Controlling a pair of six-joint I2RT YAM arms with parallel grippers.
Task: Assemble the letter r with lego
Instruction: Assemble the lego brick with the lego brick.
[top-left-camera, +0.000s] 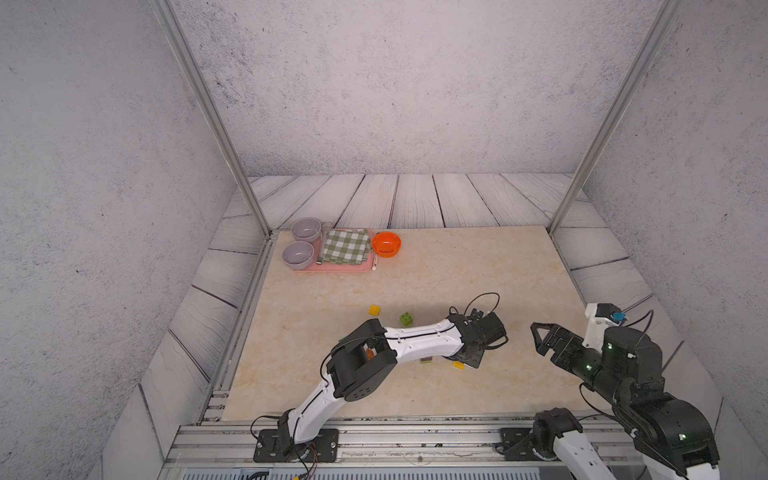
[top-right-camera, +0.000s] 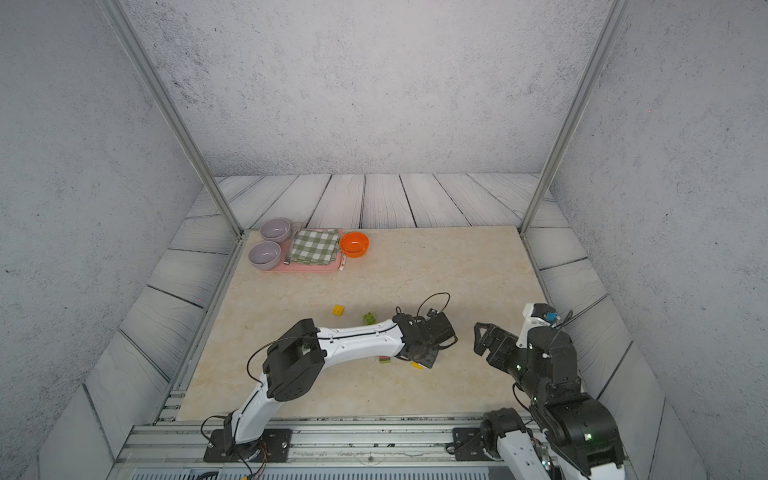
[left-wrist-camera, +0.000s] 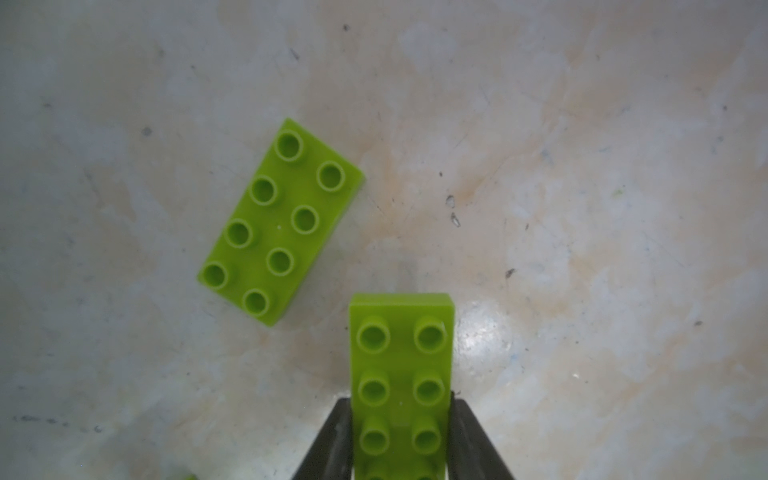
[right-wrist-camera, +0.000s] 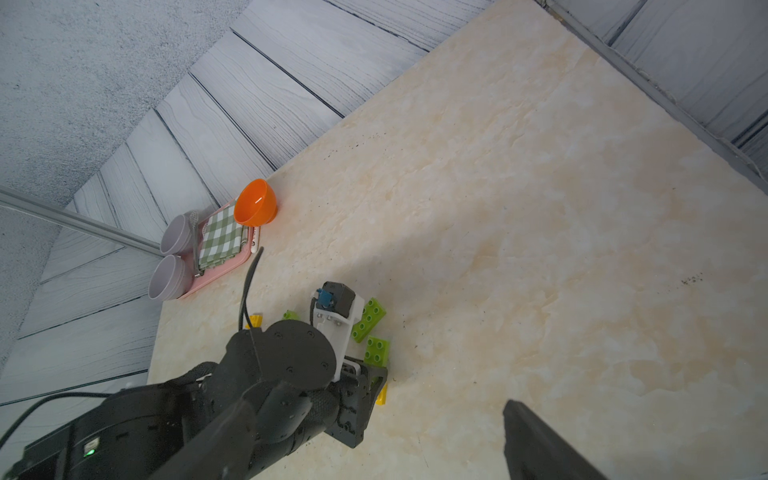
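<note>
Lime-green long studded plastic brick sits closest to the left wrist lens, studs up, pinched across its width by left claw. Black fingers are tight on both long sides. Lifted or resting on the bench, can't tell.

Left to right from there:
- Second lime-green eight-stud plastic brick lies flat and loose on beige marble-look bench, skewed to the held one, near but not touching.
- In both top views, far back left: pink plastic tray and orange plastic bowl, out of play.
- Small yellow square brick and green cube-shaped brick lie loose mid-bench, beyond the left forearm.
- Left claw points down over bench centre, its brick hidden there. Another small yellow brick lies just beside it.
- Right claw hovers well apart to the right, jaws spread wide, empty.

Step, likely: early, lime brick in hand for the r's stem; the two lime bricks not joined.

Next move needs a wrist twist to match the loose brick's angle, then seating on it with a firm downward press. Right claw could brace the loose brick against sliding.
</note>
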